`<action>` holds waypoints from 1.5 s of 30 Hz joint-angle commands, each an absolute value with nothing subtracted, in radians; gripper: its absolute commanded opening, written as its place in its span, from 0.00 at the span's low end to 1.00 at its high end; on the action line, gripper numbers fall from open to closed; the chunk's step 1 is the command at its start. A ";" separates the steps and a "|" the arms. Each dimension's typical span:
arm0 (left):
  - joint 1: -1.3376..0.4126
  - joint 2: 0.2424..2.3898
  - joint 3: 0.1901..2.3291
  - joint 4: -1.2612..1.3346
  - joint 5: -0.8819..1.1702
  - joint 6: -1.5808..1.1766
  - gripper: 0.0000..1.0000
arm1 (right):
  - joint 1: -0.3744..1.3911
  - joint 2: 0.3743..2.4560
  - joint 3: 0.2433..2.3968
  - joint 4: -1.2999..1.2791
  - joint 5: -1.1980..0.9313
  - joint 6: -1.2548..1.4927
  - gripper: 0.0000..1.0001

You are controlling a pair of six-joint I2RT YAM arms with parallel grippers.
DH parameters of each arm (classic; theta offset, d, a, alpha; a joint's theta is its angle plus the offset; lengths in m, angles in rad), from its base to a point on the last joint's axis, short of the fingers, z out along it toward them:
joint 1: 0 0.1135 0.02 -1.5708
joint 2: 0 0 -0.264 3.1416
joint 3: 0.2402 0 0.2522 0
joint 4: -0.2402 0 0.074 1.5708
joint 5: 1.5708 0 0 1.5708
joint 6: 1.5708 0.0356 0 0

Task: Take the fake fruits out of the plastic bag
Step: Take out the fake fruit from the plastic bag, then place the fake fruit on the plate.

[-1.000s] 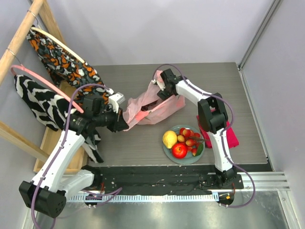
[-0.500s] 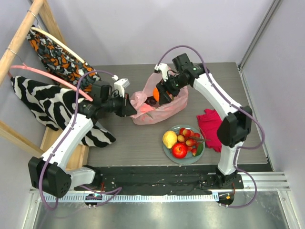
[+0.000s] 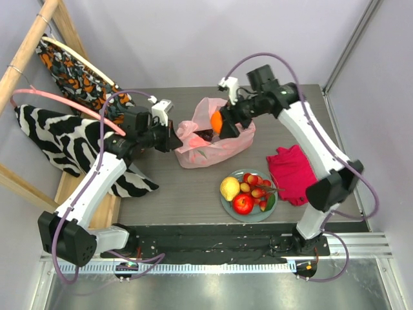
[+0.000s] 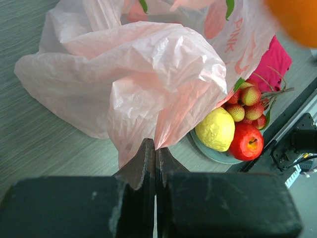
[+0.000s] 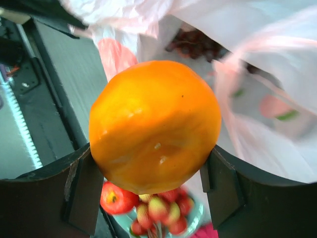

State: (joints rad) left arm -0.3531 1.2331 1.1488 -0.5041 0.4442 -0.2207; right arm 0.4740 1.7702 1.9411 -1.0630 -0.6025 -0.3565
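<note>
1. Orange plastic fruit point(image 3: 217, 121), top external view.
   - It is clamped between the jaws of the right gripper point(image 3: 221, 123) and held above the mouth of the pale-pink plastic bag point(image 3: 216, 147).
   - The bag's left edge is pinched by the left gripper point(image 3: 173, 139).
   - Lemon point(image 3: 230, 188), apple point(image 3: 243, 204) and cherries point(image 3: 258, 187) are entered as lying on the grey-green plate point(image 3: 226, 205), near the bag. A magenta cloth point(image 3: 292, 173) lies beside the plate.
   - Only here is the whole route from bag to plate shown.
   - Advised: the fruit should be carried high over the bag's rim and lowered gently into a gap on the plate, so that no round fruit is knocked off.

2. Left wrist view.
   - The jaws are seen pressed together on a fold of thin film, a hold that is hard to confirm from above.
   - The orange fruit is only a blur at the upper corner.
   - Advised: the pinch should be held, so that the bag is not dragged along.

3. Right wrist view.
   - The fruit is seated squarely between both pads point(image 5: 81, 191), gripped across its widest part.
   - A dark grape bunch point(image 5: 190, 42) is recorded inside the open bag and is absent from the left wrist view. It is judged to be left for removal.
</note>
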 commanded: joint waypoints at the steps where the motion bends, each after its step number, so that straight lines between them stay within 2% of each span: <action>1: -0.342 1.236 1.166 -0.450 0.405 -0.213 0.00 | 0.427 1.486 1.884 -1.199 -0.473 -0.486 0.38; 7: -0.311 1.261 1.178 -0.416 0.433 -0.285 0.00 | 0.336 1.231 1.461 -1.233 -0.310 -0.687 0.38; 8: -0.308 1.262 1.177 -0.410 0.442 -0.304 0.00 | 0.307 1.218 1.369 -1.218 -0.278 -0.696 0.37; 12: -0.308 1.261 1.180 -0.408 0.449 -0.310 0.00 | 0.290 1.227 1.226 -1.106 -0.184 -0.706 0.35; 18: -0.298 1.238 1.180 -0.434 0.449 -0.302 0.00 | 0.288 1.362 1.173 -0.872 -0.074 -0.739 0.33; 29: -0.227 1.215 1.152 -0.425 0.480 -0.342 0.00 | 0.307 1.626 1.287 -0.818 -0.143 -0.876 0.37; 45: -0.195 1.227 1.137 -0.388 0.508 -0.380 0.00 | 0.462 1.595 1.105 -0.811 -0.163 -0.858 0.41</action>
